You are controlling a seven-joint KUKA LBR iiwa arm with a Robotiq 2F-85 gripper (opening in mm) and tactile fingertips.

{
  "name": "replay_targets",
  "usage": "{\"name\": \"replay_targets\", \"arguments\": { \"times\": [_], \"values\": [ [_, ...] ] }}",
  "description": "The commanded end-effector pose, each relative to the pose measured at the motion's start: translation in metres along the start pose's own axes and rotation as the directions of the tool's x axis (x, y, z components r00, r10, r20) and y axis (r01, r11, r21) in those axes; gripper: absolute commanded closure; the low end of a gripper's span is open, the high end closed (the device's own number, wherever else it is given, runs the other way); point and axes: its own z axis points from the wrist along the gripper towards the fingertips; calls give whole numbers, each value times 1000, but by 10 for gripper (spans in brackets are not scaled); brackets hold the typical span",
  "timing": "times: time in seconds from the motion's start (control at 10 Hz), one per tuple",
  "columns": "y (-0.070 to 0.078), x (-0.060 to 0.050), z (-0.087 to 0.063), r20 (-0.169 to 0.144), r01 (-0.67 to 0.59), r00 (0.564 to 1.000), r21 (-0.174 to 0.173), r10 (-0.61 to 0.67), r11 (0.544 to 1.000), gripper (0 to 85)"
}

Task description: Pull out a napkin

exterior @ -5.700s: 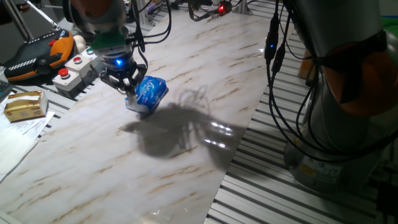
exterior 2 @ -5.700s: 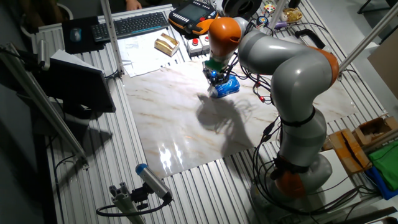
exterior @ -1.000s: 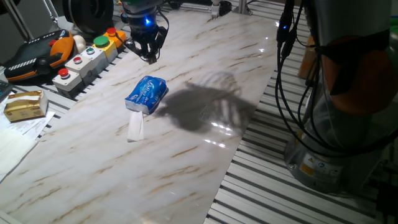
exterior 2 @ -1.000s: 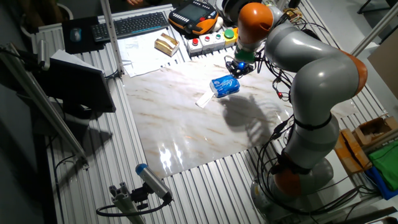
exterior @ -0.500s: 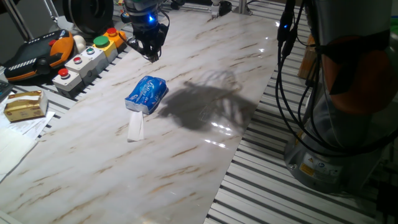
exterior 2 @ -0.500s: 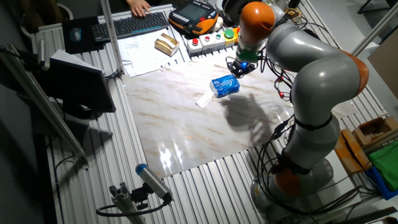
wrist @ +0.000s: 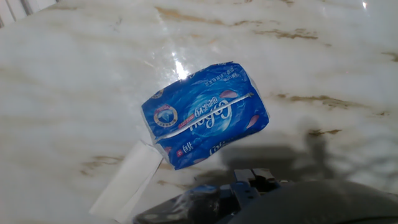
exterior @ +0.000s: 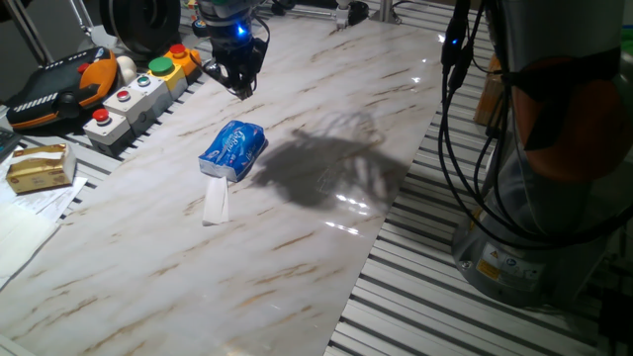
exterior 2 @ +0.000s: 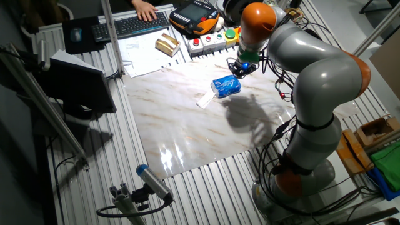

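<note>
Your fingers (exterior: 240, 87) hang above the bench (exterior: 297, 237), holding nothing; they are shut together. The blue pack (exterior: 233, 149) lies nearer. The napkin (exterior: 216, 202) lies flat, touching the pack's near end.

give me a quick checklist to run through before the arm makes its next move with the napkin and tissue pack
1. Small white folded paper napkin out of the pack: ok, it lies flat on the marble-patterned tabletop, its end at the pack's end.
2. Blue-and-white soft plastic tissue pack resting on the tabletop, not lifted: ok.
3. Gripper clear of the napkin and the pack: ok, it hangs above the tabletop beyond the pack, toward the grey box of coloured push buttons.
4. Jaws empty: ok, nothing shows between them.
5. Jaws open or shut: shut.
6. Napkin fully free of the pack's slit: cannot tell.
</note>
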Motion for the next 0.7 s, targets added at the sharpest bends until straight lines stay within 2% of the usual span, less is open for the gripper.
{"name": "replay_targets", "arguments": {
  "times": [0.0,0.6],
  "values": [
    [-1,0,0,0,1,1000,0,-1,1000,843],
    [-2,0,2,2,4,1000,-1,-4,1000,843]
  ]
}}
